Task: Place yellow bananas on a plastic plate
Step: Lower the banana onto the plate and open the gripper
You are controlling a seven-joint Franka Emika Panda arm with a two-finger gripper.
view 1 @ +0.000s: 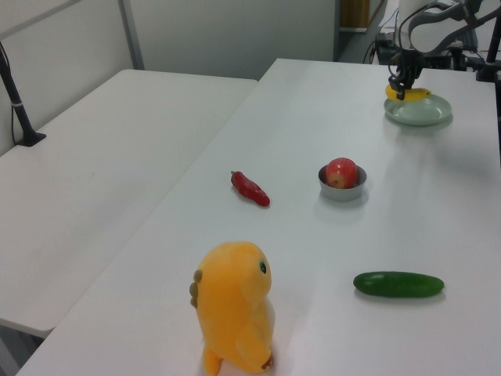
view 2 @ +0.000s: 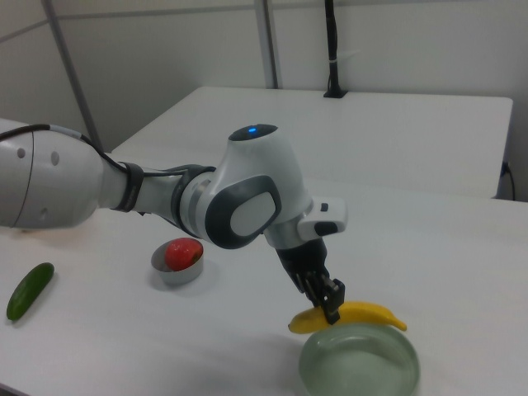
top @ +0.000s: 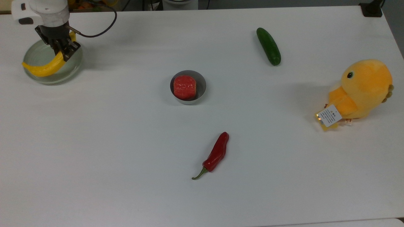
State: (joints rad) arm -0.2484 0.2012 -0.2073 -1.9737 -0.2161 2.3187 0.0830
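Observation:
The yellow banana (top: 44, 68) hangs over the pale grey-green plastic plate (top: 71, 71) at the top view's far left. My gripper (top: 64, 52) is shut on the banana near one end. Its long curved part reaches across the plate toward the top view's left. In the right view the banana (view 2: 371, 313) is held just above the plate's far rim (view 2: 359, 360), with the gripper (view 2: 330, 304) clamped on it. The left view shows the banana (view 1: 409, 93) and gripper (view 1: 401, 88) over the plate (view 1: 427, 113) at the far end of the table.
A small grey bowl (top: 200, 90) with a red chunk sits mid-table. A green cucumber (top: 268, 46) lies at the back, a red chilli (top: 216, 153) nearer the front, and a yellow-orange plush bird (top: 359, 90) at the top view's right.

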